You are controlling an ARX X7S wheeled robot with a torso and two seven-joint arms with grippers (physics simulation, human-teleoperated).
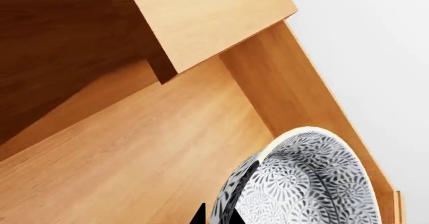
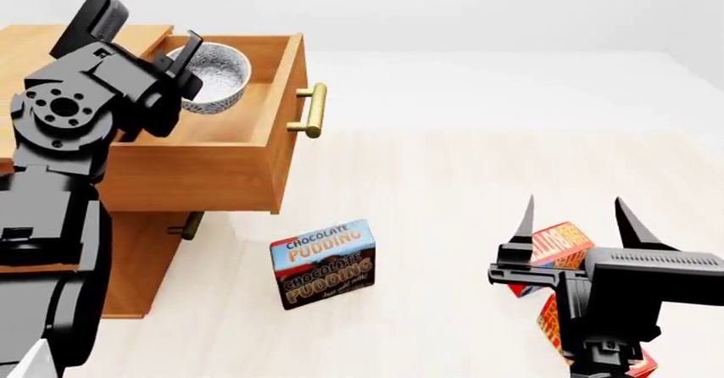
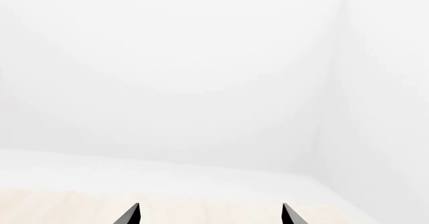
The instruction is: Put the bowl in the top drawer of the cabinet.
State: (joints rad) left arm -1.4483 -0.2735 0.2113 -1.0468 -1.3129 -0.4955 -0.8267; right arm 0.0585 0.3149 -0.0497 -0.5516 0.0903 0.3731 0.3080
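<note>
- From the left wrist view, the bowl (image 1: 308,184) hangs tipped over the light-wood floor of the top drawer (image 1: 154,148), close to the drawer's side wall. Two dark fingertips (image 1: 200,215) poke up at the bowl's outer wall. That suggests a pinch on the rim, though the grip itself is cut off at the frame edge, so I can't swear to how tightly it closes.
- The head view settles the place: the top drawer is pulled well out of the cabinet (image 2: 136,242), brass handle (image 2: 314,109) forward, and the bowl sits inside its opening with the left gripper (image 2: 181,60) clamped on the near rim. It looks held just clear of the drawer floor, tilted.
- On the table lie a chocolate pudding box (image 2: 324,264) and a red box (image 2: 554,247) behind the right gripper (image 2: 575,219), whose jaws stand wide apart with nothing between them.
- The right wrist view shows only white wall, pale tabletop and two spread fingertips (image 3: 130,215), empty.
- As for handling: glazed ceramic like this would be stiff, fairly weighty for its size, slick and chippable. A rim pinch, one finger inside and one outside, is the sensible hold. It should go down flat and gently before letting go, or it may rock or clack against the wood.
</note>
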